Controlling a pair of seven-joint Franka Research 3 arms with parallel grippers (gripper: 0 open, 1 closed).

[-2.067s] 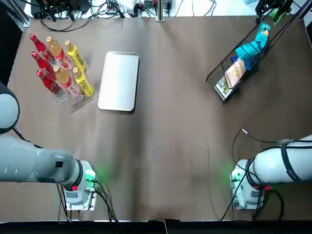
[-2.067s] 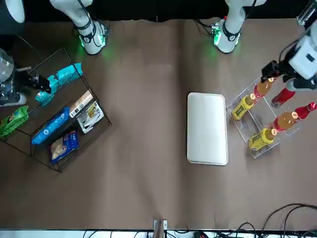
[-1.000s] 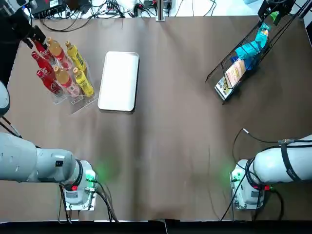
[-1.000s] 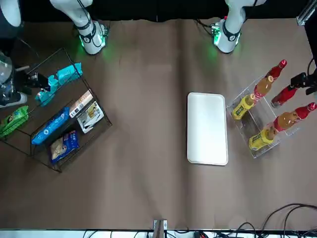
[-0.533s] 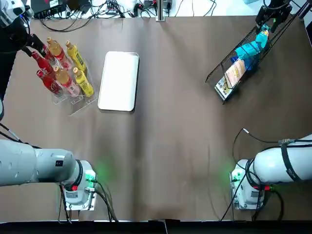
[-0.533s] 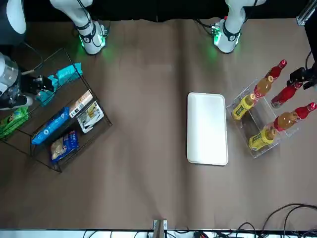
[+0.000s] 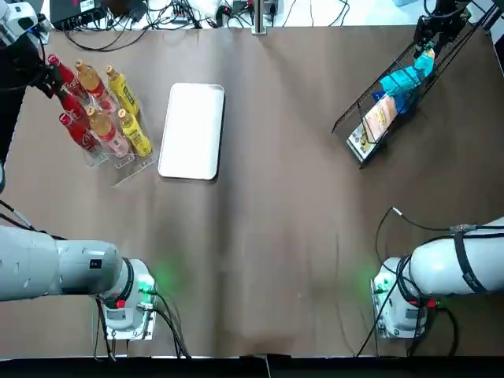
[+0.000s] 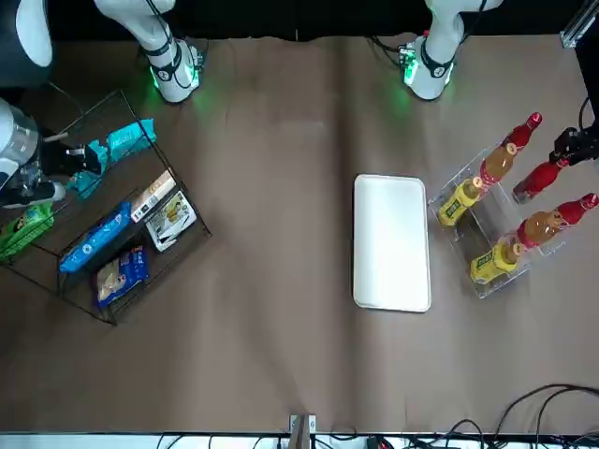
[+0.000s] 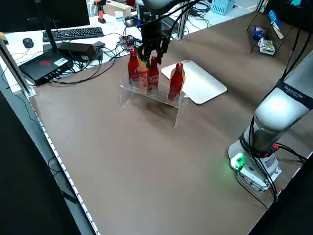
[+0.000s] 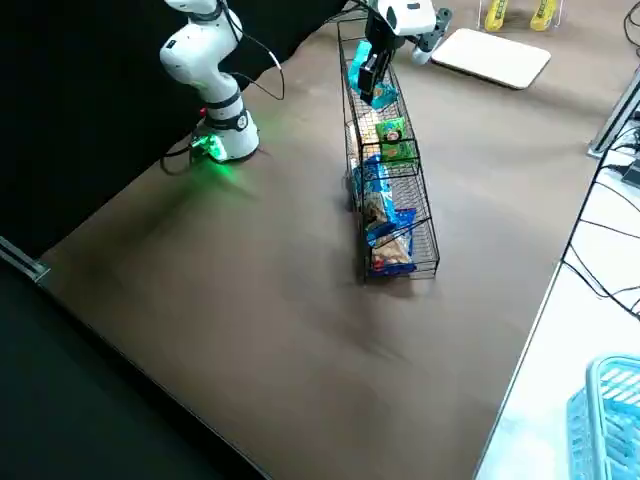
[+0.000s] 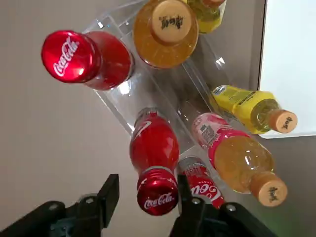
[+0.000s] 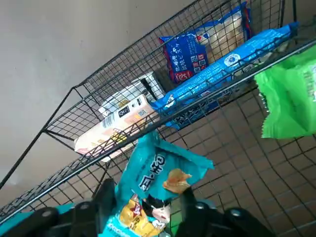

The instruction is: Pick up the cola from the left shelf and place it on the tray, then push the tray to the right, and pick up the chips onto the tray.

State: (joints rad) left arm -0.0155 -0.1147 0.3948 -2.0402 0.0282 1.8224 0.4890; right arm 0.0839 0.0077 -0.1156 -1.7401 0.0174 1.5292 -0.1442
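Cola (image 11: 154,148), the middle one of three red bottles, is pictured standing in the clear shelf (image 7: 130,168) at the far left corner of the table (image 7: 276,236), with the left gripper (image 11: 148,190) positioned over its neck. The fingers (image 11: 109,190) are held apart, one on each side of the red cap, and are not closed on it. The other two colas are lined up in the same row, the one nearest the table's left edge. Two orange-capped bottles (image 7: 101,124) and two yellow bottles (image 7: 135,134) are ranged in the rows nearer the tray. The white tray (image 7: 193,130) is laid flat just beside the shelf, on its right, and the cola is not yet set on it.

At the far right corner, the right gripper (image 12: 145,200) is poised at the upper end of the tilted wire rack (image 12: 237,148). Its fingers are spread on either side of a teal bag (image 12: 158,173). Whether the bag is touched cannot be told. A green bag (image 12: 291,98) is seen on the same level, just beside the teal one. Blue bags (image 12: 232,61) and a pale pack (image 12: 121,116) are lodged on the levels below. Both arm bases are seen at the table's near edge, each lit green.
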